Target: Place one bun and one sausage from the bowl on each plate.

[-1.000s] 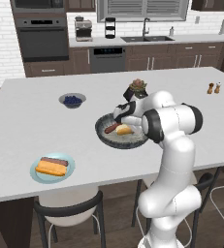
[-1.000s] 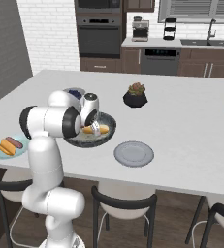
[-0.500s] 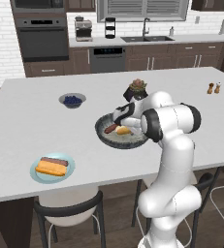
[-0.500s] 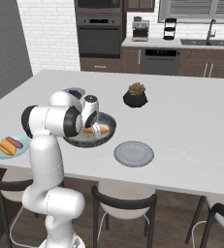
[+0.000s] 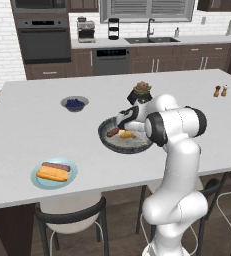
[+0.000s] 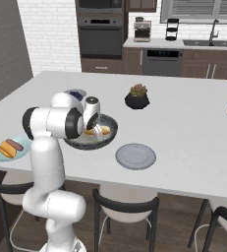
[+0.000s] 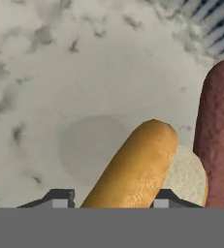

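Kitchen cabinets, an oven and a sink line the far wall behind a long pale island point(image 5: 32, 130) in the left base view. On it the bowl point(image 5: 107, 141) sits mid-counter with the arm bent down into it; a sausage point(image 5: 112, 132) and a bun point(image 5: 126, 134) lie side by side inside. On the near left, the blue-green plate point(image 5: 69, 176) already carries its own bun and sausage, so that serving looks finished. Beyond the bowl are a blueberry bowl point(image 5: 75, 103) on the left, a plant pot point(image 5: 141, 91) just behind the arm, and shakers point(image 5: 220, 91) far right, all well apart from the work.

From the right base view, the gripper point(image 6: 96, 131) reaches low into the bowl, and the grey plate point(image 6: 135, 156) waits bare just to the near right of it, likely the target for this bun. Nothing lies between bowl and plate.

Seen from the hand, the orange bun runs up from between the two fingertips point(image 7: 60, 198), which stand either side of it; whether they already press it I cannot tell. The sausage lies close on its right, so it may get nudged as the bun lifts
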